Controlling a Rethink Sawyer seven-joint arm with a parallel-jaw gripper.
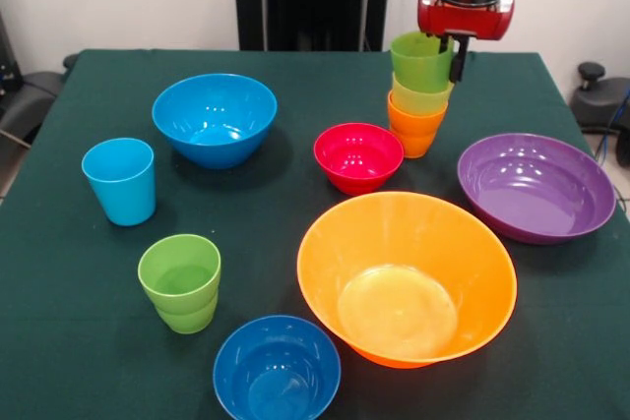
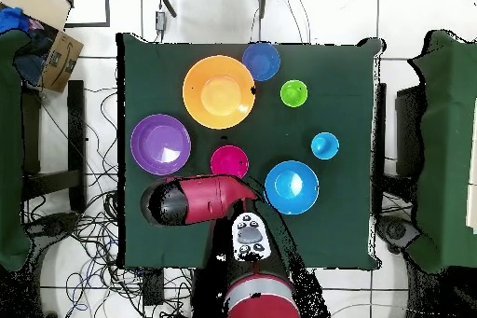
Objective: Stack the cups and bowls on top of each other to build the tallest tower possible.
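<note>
While the hand sits at the rim of the top green cup of the tower by the red bowl, gripper closed on that rim, we judge it should release only once that cup nests squarely.

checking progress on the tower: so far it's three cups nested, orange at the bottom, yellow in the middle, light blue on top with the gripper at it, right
Not quite. In the front view the top cup of the tower is lime green, not light blue. The light blue cup stands alone on the table. The rest holds: orange lowest, yellow in the middle, the gripper at the top cup's rim.
</note>
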